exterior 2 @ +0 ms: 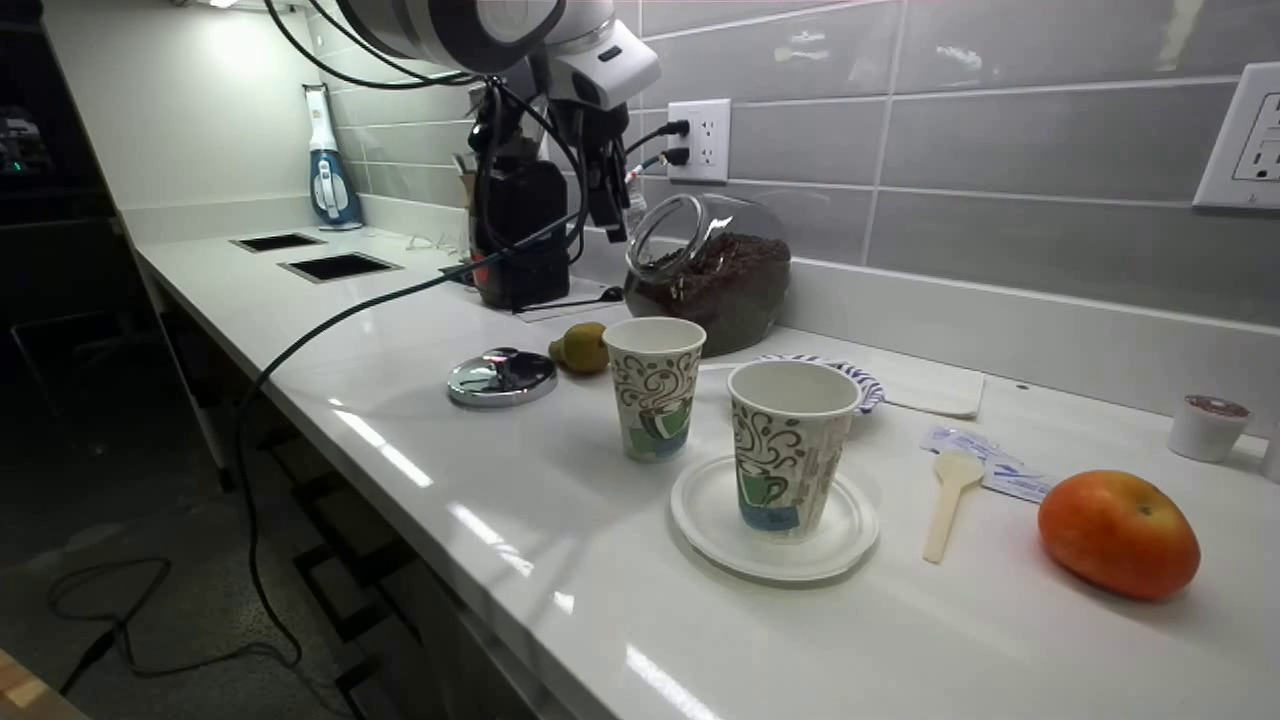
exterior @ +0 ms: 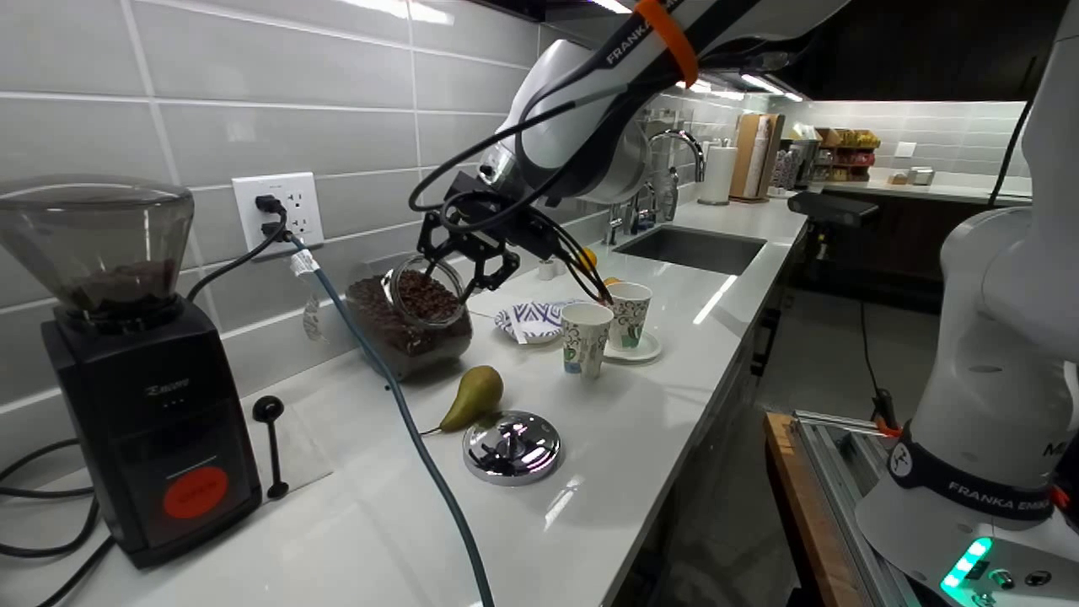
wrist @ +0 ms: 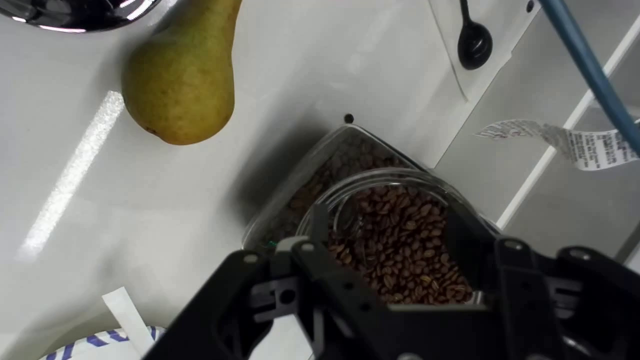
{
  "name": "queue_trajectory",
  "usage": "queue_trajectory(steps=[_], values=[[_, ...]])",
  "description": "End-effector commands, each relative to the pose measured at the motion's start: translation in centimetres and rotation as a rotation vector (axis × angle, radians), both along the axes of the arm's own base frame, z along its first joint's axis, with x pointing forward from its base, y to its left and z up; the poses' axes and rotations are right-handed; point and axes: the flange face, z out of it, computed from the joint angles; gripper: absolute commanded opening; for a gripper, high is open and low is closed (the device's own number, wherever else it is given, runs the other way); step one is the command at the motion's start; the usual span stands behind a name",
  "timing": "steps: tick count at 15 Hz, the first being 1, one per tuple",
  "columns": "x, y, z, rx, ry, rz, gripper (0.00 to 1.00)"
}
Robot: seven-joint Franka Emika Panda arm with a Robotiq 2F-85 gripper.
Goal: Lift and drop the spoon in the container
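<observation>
A glass jar of coffee beans lies tilted with its round mouth open toward the room; it also shows in an exterior view and the wrist view. My gripper is open at the jar's mouth. In the wrist view its fingers stand apart, framing the beans, with nothing seen held. A faint clear curved outline lies among the beans; I cannot tell what it is. A black scoop-like spoon lies by the grinder, also in the wrist view. A pale wooden spoon lies on the counter.
A pear and the chrome lid lie before the jar. Paper cups, a patterned bowl and a tomato-like fruit stand beyond. The grinder and a blue cable are close by.
</observation>
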Motion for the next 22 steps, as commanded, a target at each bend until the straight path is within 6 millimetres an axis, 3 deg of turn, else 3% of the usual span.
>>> queue_trajectory(steps=[1,6,17,22], values=[[1.7,-1.0,-1.2,0.001,-0.009,-0.008,0.57],[2.9,-1.6,-2.4,-0.028,-0.03,0.006,0.46],[3.9,-2.5,-4.3,-0.087,-0.028,0.044,0.52],[4.7,-1.3,-4.4,-0.078,-0.041,0.066,0.46]])
